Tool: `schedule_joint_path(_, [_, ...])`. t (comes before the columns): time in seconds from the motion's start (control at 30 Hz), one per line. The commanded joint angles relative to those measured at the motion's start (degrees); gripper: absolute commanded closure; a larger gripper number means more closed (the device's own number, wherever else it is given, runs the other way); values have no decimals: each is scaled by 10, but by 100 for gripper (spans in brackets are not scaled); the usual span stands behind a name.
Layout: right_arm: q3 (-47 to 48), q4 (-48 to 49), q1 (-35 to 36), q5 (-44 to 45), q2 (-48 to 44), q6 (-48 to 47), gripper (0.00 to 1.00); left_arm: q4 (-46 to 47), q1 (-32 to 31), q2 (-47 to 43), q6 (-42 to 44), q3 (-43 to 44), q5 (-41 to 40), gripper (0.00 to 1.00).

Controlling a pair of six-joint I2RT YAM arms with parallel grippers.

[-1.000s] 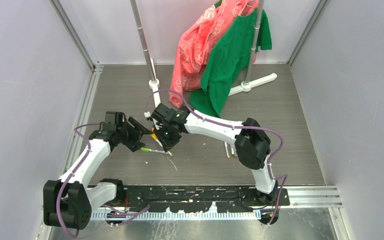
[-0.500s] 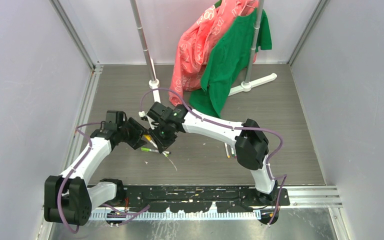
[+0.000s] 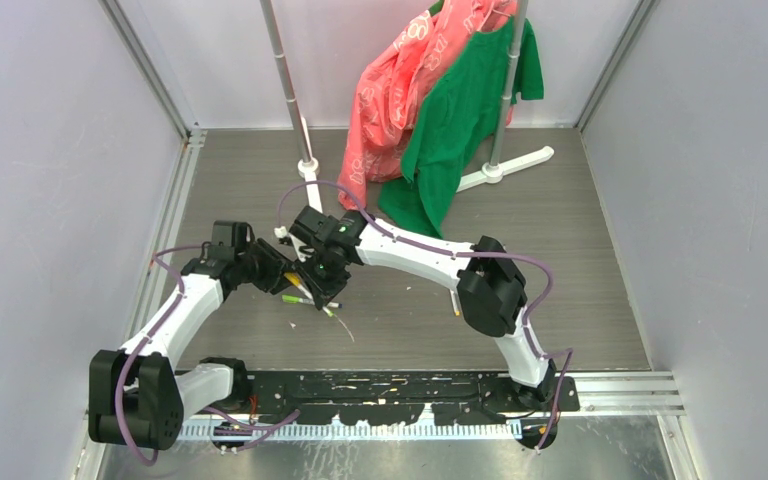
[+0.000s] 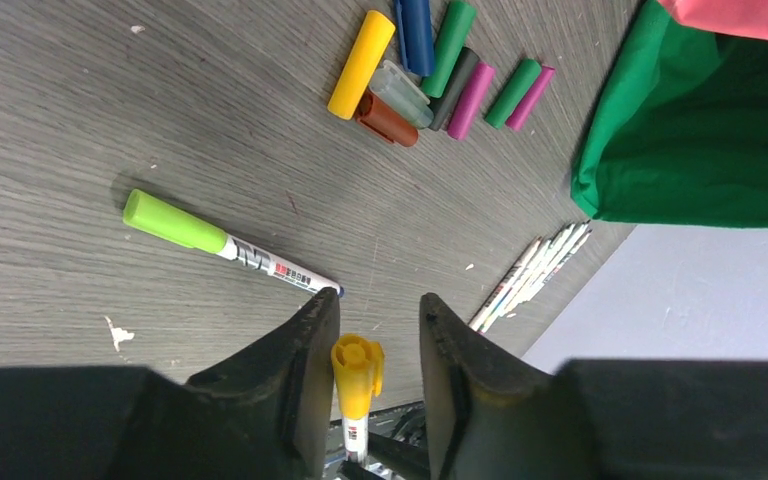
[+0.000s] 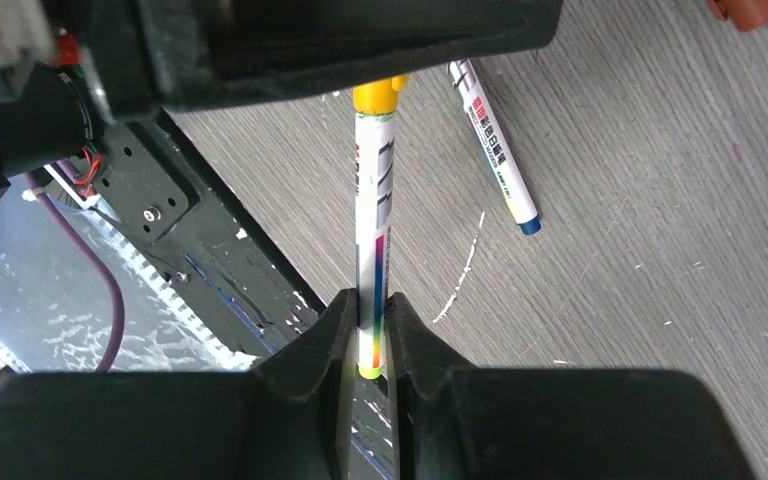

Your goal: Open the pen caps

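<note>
Clamping the white barrel of the yellow-capped pen (image 5: 372, 200), the right gripper (image 5: 370, 310) has its fingers pressed together on it near the pen's lower end, and the pen sticks out sideways from the fingertips. At the pen's far end the left gripper (image 4: 377, 300) meets it from the side. Its fingers stand apart, one on each side of the yellow cap (image 4: 357, 365); the cap lies close against one finger, with a clear gap on the other side. The cap sits on the pen.

Just beside the held pen, a lime-capped pen (image 4: 225, 243) lies flat on the grey table (image 4: 80, 110), its cap on. Farther from the held pen, toward the green garment (image 4: 700, 130), the loose caps (image 4: 430, 70) lie in a cluster: yellow, blue, green, brown, a pale one, a dark one and magenta. Also away from the held pen, near the garment's hem, a bundle of white pens (image 4: 535, 275) lies side by side. In the top view both arms converge on the held pen, in front of the rack pole's base (image 3: 308, 168).
</note>
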Motion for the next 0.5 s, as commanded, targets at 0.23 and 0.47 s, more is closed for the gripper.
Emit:
schedule_joint_path(0.23, [25,-2,2,-8,-8,-4,99,13,4,-17,18,10,13,89])
schedule_joint_path(0.47, [15,14,2,-4,-26,4,93,13,4,-25,23,7,15,100])
